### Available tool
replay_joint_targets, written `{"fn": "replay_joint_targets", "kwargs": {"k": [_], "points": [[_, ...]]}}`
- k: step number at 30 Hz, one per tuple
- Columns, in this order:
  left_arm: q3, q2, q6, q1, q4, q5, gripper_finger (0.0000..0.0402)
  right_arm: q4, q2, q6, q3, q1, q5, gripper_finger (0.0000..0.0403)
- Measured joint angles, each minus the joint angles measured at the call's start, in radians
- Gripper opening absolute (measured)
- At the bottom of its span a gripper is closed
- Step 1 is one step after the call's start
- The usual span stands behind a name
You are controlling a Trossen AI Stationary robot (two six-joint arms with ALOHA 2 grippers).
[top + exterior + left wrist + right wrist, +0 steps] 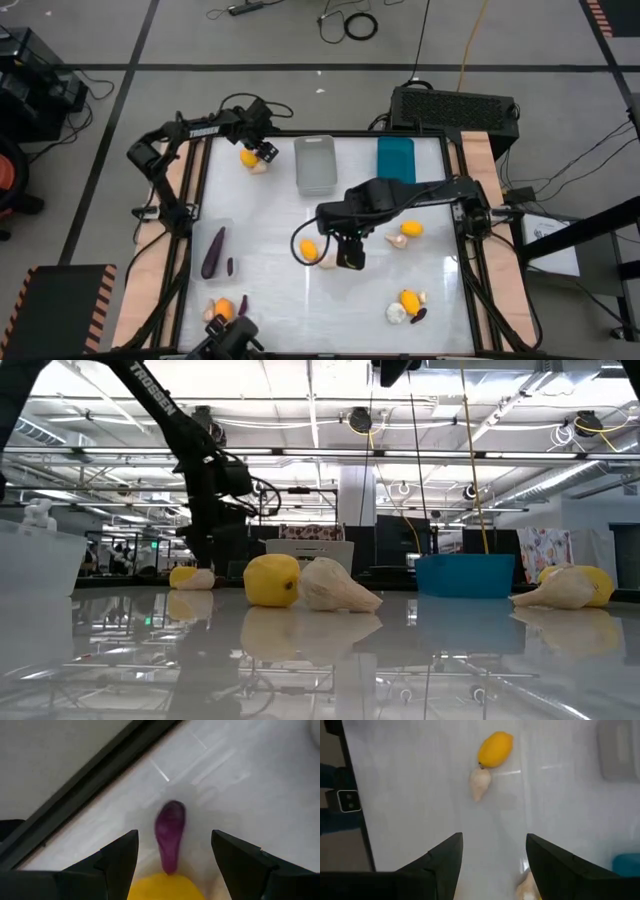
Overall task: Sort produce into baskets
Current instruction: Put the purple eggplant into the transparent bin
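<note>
white tabletop (270,300) under your arms carries scattered produce: a yellow fruit (308,249) touching a cream bulb (327,259) mid-table, just beside your right gripper (350,258), whose fingers stand apart, holding nothing. your left gripper (262,152), fingers also apart and empty, hovers at another yellow fruit (249,157) near the far-left corner. grey basket (315,164) and teal basket (396,159) sit at the far edge.

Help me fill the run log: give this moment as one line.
left tool: open, at far yellow fruit | right tool: open, mid-table beside centre yellow fruit | held: nothing
</note>
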Motion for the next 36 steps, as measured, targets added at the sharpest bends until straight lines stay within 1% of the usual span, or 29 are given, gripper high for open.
{"fn": "replay_joint_targets", "kwargs": {"k": [2,6,13,16,19,25,29,32,36], "points": [[0.0,0.009,0.0,0.006,0.005,0.009,0.0257,-0.001,-0.007,0.0,0.0,0.0,0.016,0.021],[0.0,0.025,0.0,0.014,0.022,0.059,0.0257,-0.006,-0.01,-0.001,0.0,0.0,0.017,0.021],[0.0,0.071,-0.002,0.016,0.022,0.059,0.0257,-0.015,-0.01,-0.002,0.0,0.006,0.017,0.021],[0.0,0.086,-0.002,0.015,0.022,0.06,0.0247,-0.015,-0.012,0.001,0.0,0.008,0.017,0.021],[0.0,0.087,-0.002,0.015,0.022,0.066,0.0217,-0.015,-0.012,0.006,0.0,0.013,0.017,0.021],[0.0,0.087,-0.002,0.015,0.023,0.068,0.0127,-0.014,-0.012,0.011,0.0,0.021,0.017,0.021],[0.02,0.089,0.0,0.016,-0.016,0.061,0.008,-0.006,-0.012,0.011,0.0,0.02,0.018,0.021],[0.044,0.07,0.013,0.017,-0.065,0.056,0.0062,0.007,-0.012,-0.002,0.0,0.019,0.018,0.021],[0.085,-0.001,0.021,0.016,-0.123,0.058,0.0061,0.016,-0.012,-0.019,0.0,0.019,0.018,0.021]]}}
